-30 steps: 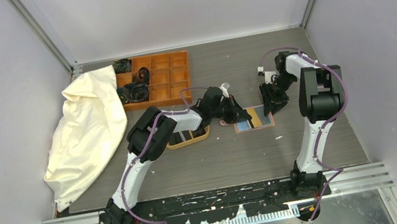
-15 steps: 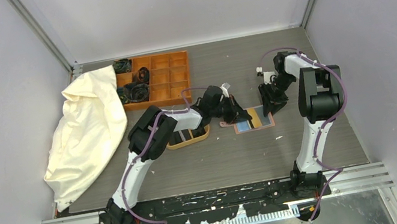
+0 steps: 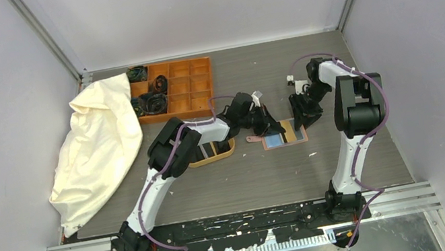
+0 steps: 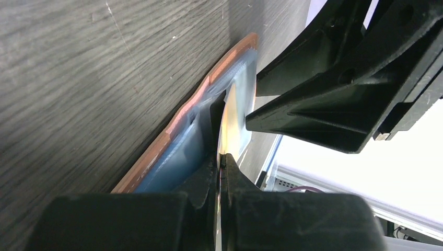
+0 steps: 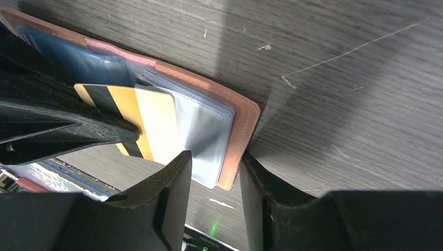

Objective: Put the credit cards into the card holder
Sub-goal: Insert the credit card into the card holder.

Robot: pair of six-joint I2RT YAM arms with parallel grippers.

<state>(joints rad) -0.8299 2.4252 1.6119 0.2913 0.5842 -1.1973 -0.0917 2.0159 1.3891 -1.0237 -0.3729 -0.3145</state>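
Left gripper [image 4: 220, 157] jaws pinch credit card [image 5: 151, 117] edge (stiff, likely slick); right gripper [image 5: 214, 178] jaws half-open astride floppy card holder [image 5: 245, 120].

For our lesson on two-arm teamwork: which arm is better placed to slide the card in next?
Left. The left gripper pinches the yellow card, already at the card holder sleeve; the right gripper only straddles its edge.
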